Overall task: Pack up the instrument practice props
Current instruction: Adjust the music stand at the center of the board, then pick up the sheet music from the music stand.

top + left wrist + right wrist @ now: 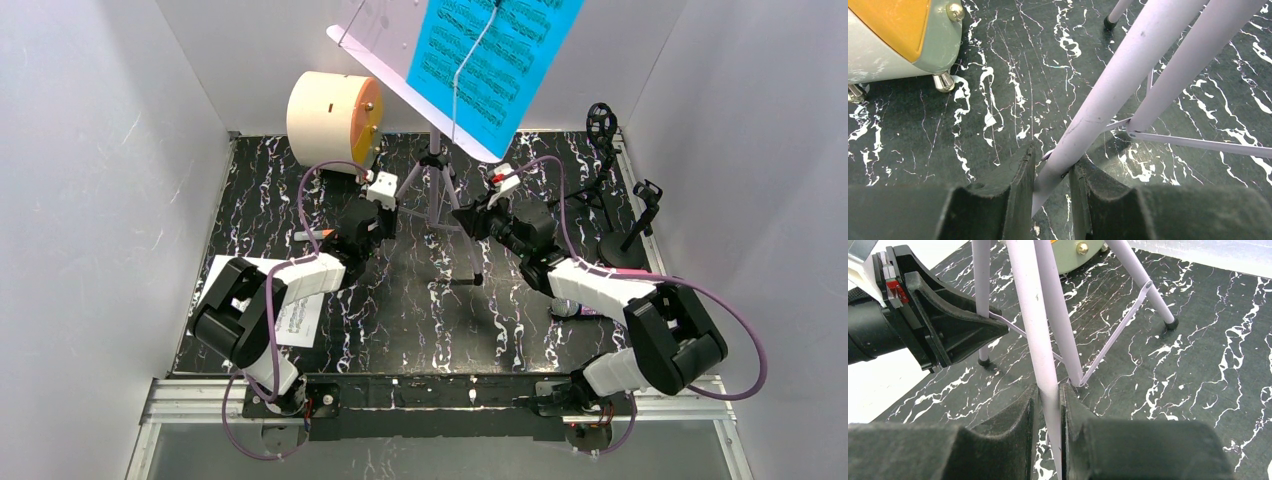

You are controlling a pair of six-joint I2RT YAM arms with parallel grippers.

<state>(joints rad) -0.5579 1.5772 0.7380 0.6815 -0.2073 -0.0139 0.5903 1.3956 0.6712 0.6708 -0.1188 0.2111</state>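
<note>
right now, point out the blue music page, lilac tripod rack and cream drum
blue paper music page (pixel 510 60): top view, printed middle
lilac metal tripod rack (pixel 1035 330): right wrist view, near leg
cream round orange-faced drum (pixel 320 110): top view, cream shell

We find no legible txt, brand or no. Blue sheet-music page (pixel 495 55) shows printed staves, too small to read. White page (pixel 300 318) at left: print likewise illegible.
</note>
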